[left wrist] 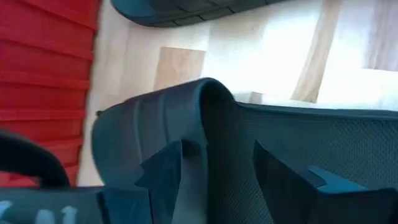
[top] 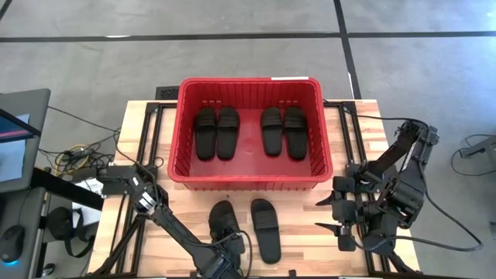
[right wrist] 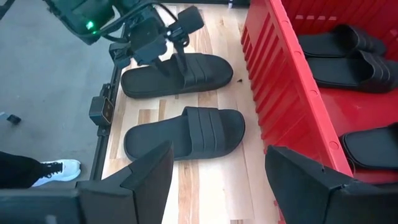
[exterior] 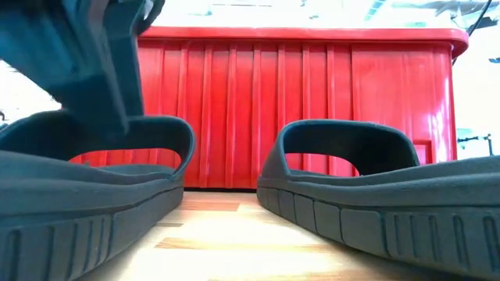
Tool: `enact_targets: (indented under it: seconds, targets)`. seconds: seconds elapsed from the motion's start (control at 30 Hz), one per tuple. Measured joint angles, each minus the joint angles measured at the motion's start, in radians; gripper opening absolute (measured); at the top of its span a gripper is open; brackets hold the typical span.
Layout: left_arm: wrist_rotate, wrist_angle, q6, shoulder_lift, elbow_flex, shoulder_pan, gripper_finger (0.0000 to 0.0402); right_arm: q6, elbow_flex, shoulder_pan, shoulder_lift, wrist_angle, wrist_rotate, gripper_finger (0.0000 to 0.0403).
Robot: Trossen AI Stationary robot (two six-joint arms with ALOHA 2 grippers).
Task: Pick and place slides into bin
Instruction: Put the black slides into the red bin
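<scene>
Nearest the front edge of the wooden table (top: 364,124), at about six o'clock from the bin, two black slides are lying side by side on the bare wood, toes pointing toward the crate. The left gripper (top: 225,246) is reaching over the left slide (top: 225,222), its fingers (left wrist: 168,171) standing apart, one on each side of the strap; the pictures are not showing them pressing on it, so the sandal is resting on the table. The right slide (top: 266,229) is lying just beside it, untouched. The right wrist view is showing the same pair, with the left gripper (right wrist: 177,46) poised over the farther one. At about three o'clock from this pair, over the table's right side, the right gripper (top: 335,213) is waiting with its fingers (right wrist: 149,174) spread wide and nothing between them. Farther back, at twelve o'clock from the loose pair, the red bin (top: 252,181) is sitting in the middle of the table. Inside it four slides are lying flat on the floor of the crate in two pairs: one pair (top: 216,132) toward its left half and another pair (top: 283,130) toward its right half, each pair touching side to side.
</scene>
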Motion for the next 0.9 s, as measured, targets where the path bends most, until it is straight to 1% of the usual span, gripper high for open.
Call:
enact_targets:
  seconds: [0.1,0.23,0.4,0.63,0.9]
  targets:
    - [0.002,-0.004,0.002,0.005,0.002,-0.001,0.0193,0.002,0.0,0.004,0.0,-0.002,-0.001,0.024]
    - [0.005,-0.071,-0.043,0.009,0.002,0.002,0.0195,0.004,0.0,0.007,0.0,-0.004,-0.001,0.024]
    - [-0.002,-0.13,-0.055,0.009,0.001,0.005,0.0195,0.005,0.0,0.007,0.0,-0.004,-0.002,0.024]
    - [-0.055,-0.129,-0.064,0.009,0.001,0.01,0.0195,0.005,0.0,0.007,0.0,-0.003,-0.002,0.024]
    - [-0.057,-0.129,-0.064,0.014,0.0,0.038,0.0195,0.004,0.0,0.007,0.0,-0.004,-0.001,0.024]
